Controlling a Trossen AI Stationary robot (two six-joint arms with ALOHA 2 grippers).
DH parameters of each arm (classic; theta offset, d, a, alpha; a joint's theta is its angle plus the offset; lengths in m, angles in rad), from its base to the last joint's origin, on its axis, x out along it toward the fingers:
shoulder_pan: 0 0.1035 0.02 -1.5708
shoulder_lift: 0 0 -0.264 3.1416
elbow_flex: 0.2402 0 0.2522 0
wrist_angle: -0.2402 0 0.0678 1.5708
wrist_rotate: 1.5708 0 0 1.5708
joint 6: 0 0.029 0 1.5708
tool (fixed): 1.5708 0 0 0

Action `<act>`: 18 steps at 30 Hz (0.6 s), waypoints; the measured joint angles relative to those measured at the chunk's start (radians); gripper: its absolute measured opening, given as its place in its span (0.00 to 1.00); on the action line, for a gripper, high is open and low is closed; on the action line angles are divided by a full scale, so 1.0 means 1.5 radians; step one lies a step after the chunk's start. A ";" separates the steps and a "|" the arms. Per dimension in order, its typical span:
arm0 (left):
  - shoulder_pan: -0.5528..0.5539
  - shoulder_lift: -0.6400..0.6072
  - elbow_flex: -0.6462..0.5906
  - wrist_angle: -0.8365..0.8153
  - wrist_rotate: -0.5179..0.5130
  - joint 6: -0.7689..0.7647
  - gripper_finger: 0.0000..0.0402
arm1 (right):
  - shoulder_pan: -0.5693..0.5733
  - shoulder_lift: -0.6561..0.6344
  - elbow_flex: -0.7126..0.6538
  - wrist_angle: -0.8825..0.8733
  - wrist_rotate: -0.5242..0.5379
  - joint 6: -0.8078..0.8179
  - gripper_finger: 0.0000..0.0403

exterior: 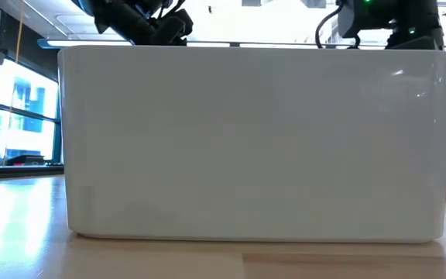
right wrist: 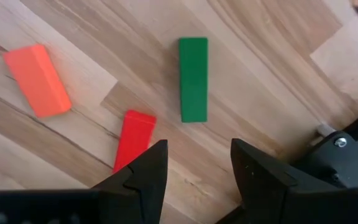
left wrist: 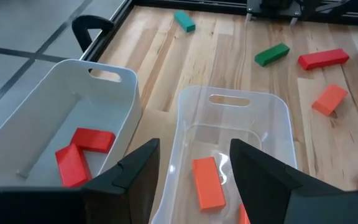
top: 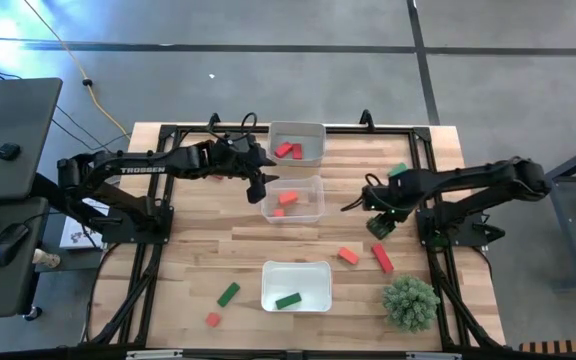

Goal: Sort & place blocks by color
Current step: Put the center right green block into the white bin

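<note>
Green block (right wrist: 193, 79) lies just ahead of the empty right pincer (right wrist: 194, 165)

plant (top: 410, 302) — table's (top: 198, 250) near right corner | laptop (top: 8, 140) — side desk, left

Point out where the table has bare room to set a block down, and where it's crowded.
Bare wood lies left of the middle tray, between it and the left arm's base, and between the middle tray and the near tray. Crowded: the right side, where the right gripper hovers over a green block, with an orange block, red block and plant nearby.
</note>
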State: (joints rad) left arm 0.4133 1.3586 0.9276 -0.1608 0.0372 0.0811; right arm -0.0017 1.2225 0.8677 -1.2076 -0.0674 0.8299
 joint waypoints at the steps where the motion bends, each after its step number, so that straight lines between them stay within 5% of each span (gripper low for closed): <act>1: 0.000 0.000 0.000 0.000 0.000 0.000 0.46 | 0.000 -0.003 -0.003 0.000 0.005 0.000 0.42; 18: -0.001 0.000 0.000 0.000 0.000 -0.082 0.46 | 0.000 -0.004 -0.112 0.129 0.028 0.062 0.55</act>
State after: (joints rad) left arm 0.4118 1.3590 0.9276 -0.1608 0.0373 -0.0418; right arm -0.0021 1.2160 0.6997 -1.0137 -0.0260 0.9234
